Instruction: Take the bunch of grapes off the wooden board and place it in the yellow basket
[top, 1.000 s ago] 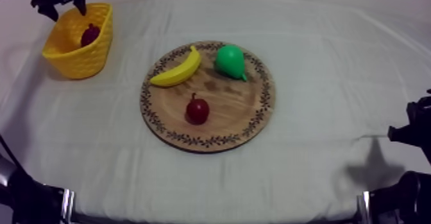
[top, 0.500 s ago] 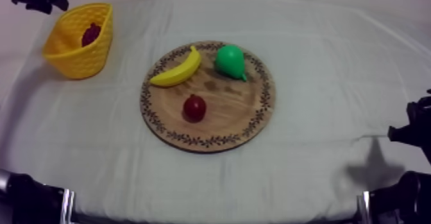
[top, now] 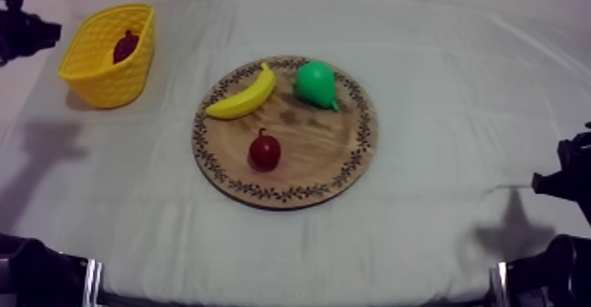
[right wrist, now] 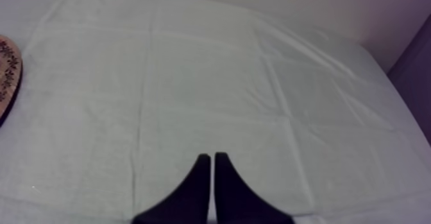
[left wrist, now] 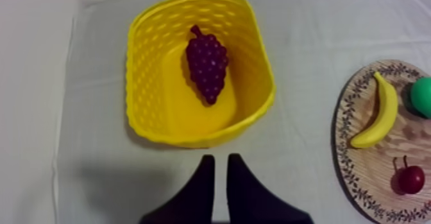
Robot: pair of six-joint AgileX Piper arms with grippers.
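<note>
Placement, top view: bunch of grapes (top: 126, 47) lies inside yellow basket (top: 98, 84), just beside left pincer (top: 40, 31); task looks done.
Board, top view: wooden board (top: 327, 157) sits well apart from left pincer, carrying banana (top: 242, 95), pear (top: 315, 82) and small red fruit (top: 266, 150).
Right arm, top view: right pincer (top: 563, 177) hangs low at the bench (top: 440, 73) edge, well apart from basket and board.
Left wrist view: fingers lie almost together with a slim gap, clamped on nothing; basket is just ahead of the tips, grapes on its floor, stem pointing away.
Right wrist view: fingers lie together as a narrow wedge, gripping nothing; bare cloth lies ahead.
Handling, judged: probably light, stiff moulded plastic, knobbly rather than slippery, not fragile.
Hold, judged: across the broad half near the stem; the tapered end could squeeze out.
</note>
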